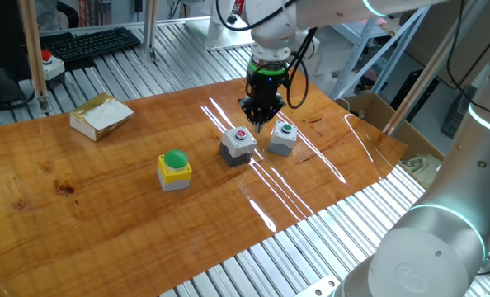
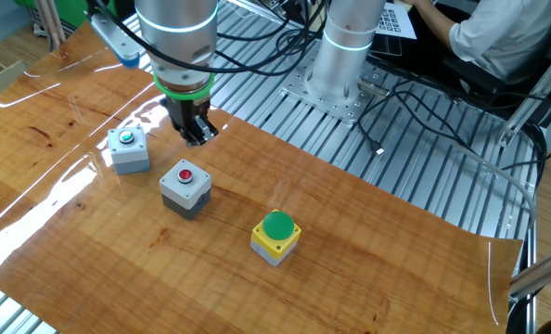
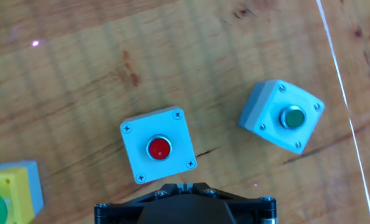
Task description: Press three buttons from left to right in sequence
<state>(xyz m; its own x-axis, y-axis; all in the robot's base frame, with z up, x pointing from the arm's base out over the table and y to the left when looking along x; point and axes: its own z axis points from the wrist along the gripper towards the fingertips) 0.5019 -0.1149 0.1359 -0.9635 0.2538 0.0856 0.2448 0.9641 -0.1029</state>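
Note:
Three button units stand in a row on the wooden table. The yellow-topped unit with the big green dome (image 1: 174, 169) (image 2: 275, 237) (image 3: 7, 190) is at the left. The grey unit with the small red button (image 1: 238, 144) (image 2: 185, 186) (image 3: 158, 152) is in the middle. The grey unit with the small green button (image 1: 283, 138) (image 2: 129, 149) (image 3: 282, 122) is at the right. My gripper (image 1: 258, 124) (image 2: 199, 139) (image 3: 185, 185) hovers just behind the red-button unit, a little above it and touching nothing. Its fingertips meet, shut and empty.
An open cardboard box (image 1: 101, 116) with white contents lies at the table's far left. A red mushroom button (image 1: 50, 66) on a pale box and a keyboard (image 1: 88, 43) sit beyond the table. A cardboard carton (image 1: 377, 111) stands off the right edge.

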